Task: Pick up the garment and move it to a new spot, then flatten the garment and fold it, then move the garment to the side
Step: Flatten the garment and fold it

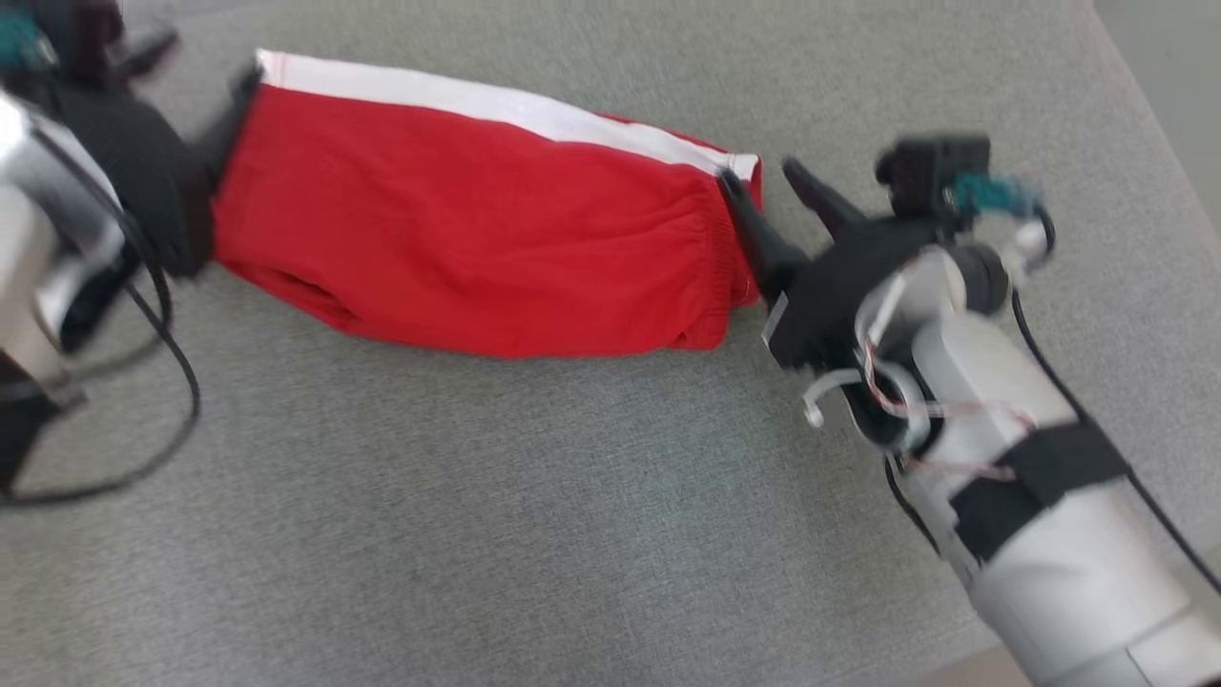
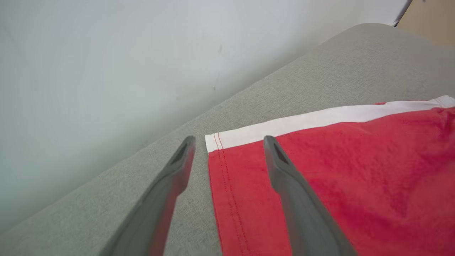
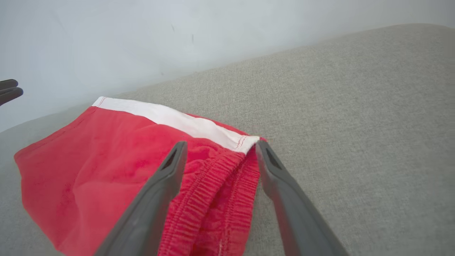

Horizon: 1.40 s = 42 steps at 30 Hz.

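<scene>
Grey woven cushion (image 1: 572,496) below a pale wall (image 2: 106,53) carries the red shorts (image 1: 467,239), which have a white side stripe and lie folded lengthwise. At the hem corner the left tool (image 2: 229,142) stands wide, straddling the edge and gripping nothing. At the elastic waistband end the right tool (image 3: 221,145) is equally wide, one finger over the cloth, the other beside it.

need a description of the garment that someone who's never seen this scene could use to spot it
Start from the wide grey fabric surface that runs up to a pale wall. Lying across its far part is a pair of red shorts. It stands out by its bright red cloth, a white stripe along the far edge and a gathered elastic waistband at its right end.
</scene>
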Tool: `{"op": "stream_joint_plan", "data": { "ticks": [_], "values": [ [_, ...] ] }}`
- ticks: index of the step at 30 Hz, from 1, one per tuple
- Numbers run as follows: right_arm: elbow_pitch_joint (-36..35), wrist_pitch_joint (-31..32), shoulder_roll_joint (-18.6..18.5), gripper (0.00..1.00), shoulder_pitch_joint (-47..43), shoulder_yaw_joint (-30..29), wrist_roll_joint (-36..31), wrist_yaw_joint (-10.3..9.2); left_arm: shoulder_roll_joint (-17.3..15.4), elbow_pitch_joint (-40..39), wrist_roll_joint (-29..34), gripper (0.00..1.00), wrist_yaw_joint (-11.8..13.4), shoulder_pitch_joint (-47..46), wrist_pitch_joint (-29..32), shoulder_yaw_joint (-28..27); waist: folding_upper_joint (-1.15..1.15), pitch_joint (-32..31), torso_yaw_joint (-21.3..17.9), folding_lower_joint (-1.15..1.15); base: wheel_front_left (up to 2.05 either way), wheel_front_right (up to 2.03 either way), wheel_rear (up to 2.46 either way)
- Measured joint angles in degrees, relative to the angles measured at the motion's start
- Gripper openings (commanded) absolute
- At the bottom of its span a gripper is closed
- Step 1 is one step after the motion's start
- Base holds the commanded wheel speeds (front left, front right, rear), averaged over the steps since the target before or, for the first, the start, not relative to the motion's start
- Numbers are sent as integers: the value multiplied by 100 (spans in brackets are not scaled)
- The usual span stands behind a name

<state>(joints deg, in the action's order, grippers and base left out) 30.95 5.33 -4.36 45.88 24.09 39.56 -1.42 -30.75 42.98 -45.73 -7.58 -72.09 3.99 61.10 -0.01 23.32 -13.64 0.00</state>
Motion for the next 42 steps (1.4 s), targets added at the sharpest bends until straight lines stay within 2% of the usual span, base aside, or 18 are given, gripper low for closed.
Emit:
{"op": "stream_joint_plan", "data": {
  "ticks": [8,16,23,27,42],
  "values": [
    [-364,-297,-291,100,-865,-13,-97,-19,7,-381,-342,100,0,918,-422,97,0,-207,212,0,0,0,0],
    [-723,-446,-327,100,-1315,35,-196,-123,-245,-530,-626,100,8,1691,-867,13,0,-294,360,0,0,0,0],
    [-862,-487,-437,100,-1578,41,-240,-219,-90,-560,-676,100,47,2131,-968,66,0,-358,395,-1,0,0,0],
    [-899,-486,-454,100,-1608,92,-367,-267,-58,-527,-673,100,59,2166,-977,111,0,-357,393,0,0,0,0],
    [-1154,-516,-486,100,-1854,179,-552,-415,53,-420,-575,100,360,2123,-1313,46,0,-309,340,0,0,0,0]
  ]
}}
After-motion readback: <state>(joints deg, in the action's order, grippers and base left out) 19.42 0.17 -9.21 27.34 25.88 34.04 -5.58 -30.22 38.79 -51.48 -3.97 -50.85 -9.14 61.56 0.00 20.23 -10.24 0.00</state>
